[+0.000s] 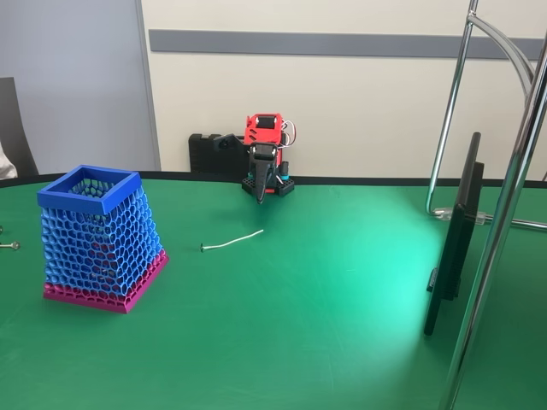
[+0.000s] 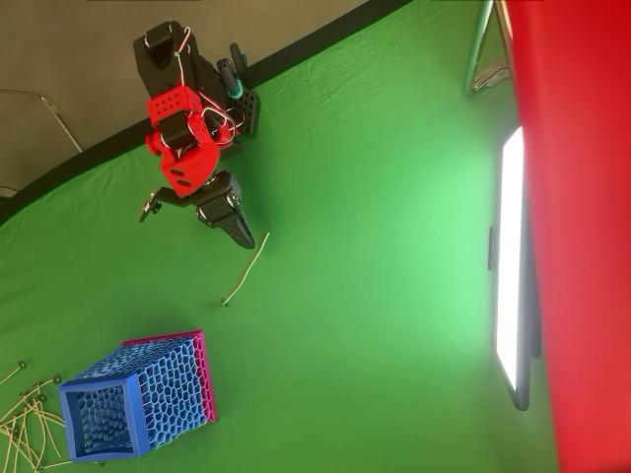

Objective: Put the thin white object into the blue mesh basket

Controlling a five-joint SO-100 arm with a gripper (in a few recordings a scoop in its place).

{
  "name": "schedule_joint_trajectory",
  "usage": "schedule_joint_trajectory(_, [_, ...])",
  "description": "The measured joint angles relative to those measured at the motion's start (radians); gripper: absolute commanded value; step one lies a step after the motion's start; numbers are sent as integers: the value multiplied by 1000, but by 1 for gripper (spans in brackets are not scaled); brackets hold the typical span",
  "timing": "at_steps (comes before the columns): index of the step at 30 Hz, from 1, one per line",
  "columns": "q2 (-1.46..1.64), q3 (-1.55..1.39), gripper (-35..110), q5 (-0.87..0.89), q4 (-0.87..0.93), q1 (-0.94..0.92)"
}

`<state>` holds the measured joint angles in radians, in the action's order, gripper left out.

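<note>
In the fixed view, the red and black arm sits at the far edge of the green table, folded over its base. Its gripper points down with the dark fingers drawn together to a narrow point, holding nothing. The thin white object lies flat on the cloth in front of the arm, apart from the gripper, its dark tip toward the left. The blue mesh basket stands upright well to the left of the strand, on its magenta base. The dark-tipped end of another pale strand lies at the left edge. A dark screen stands edge-on at right beside chrome stand tubes.

In the overhead view, the gripper is closed, its tip near the upper end of the thin white object, whether touching I cannot tell. The blue mesh basket stands at lower left, well apart from the strand. More pale strands lie beside the basket at the left edge.
</note>
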<state>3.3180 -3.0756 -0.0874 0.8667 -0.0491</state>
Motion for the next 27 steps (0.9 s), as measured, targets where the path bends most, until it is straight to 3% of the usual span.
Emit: schedule_joint_trajectory(27, [0, 0, 1, 0, 0, 9])
